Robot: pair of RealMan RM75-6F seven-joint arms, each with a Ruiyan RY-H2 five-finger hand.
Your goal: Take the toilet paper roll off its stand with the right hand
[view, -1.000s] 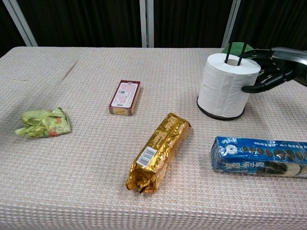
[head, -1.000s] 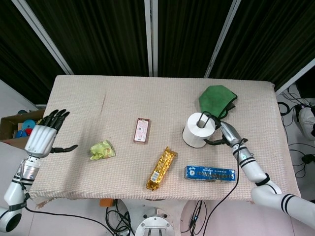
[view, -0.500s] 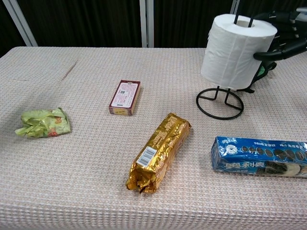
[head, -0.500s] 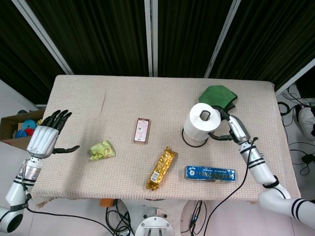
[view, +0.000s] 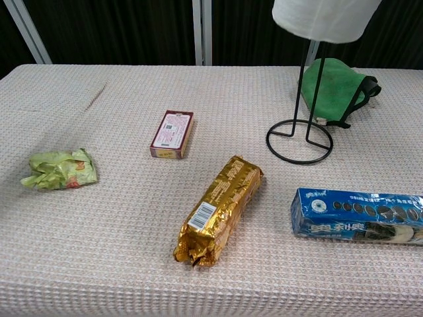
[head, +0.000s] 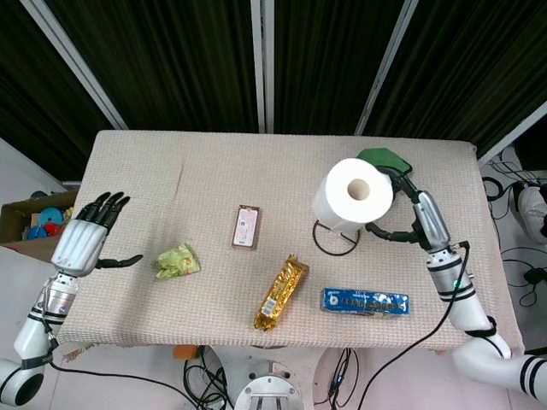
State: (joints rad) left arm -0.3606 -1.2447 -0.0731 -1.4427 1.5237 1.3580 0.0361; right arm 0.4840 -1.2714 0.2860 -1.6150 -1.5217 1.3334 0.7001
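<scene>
The white toilet paper roll [head: 355, 195] is lifted high above the table, and my right hand [head: 417, 218] grips its right side. In the chest view only the roll's lower part [view: 324, 14] shows at the top edge, and the hand is out of frame. The black wire stand [view: 301, 140] stays upright on the cloth, its two rods reaching up to the roll's underside; their tips are hidden. The stand's ring base [head: 335, 240] shows below the roll. My left hand [head: 85, 240] hovers open off the table's left edge, fingers spread.
A green mask [view: 334, 89] lies behind the stand. A blue cookie box [view: 360, 214], a gold packet [view: 218, 208], a red box [view: 172, 133] and a crumpled green wrapper [view: 59, 168] lie on the cloth. A cardboard box [head: 30, 222] sits left of the table.
The right hand has raised the roll steadily up along the stand's rods, from resting on the base to high above it. The stand stayed on the table. The left hand barely moved.
</scene>
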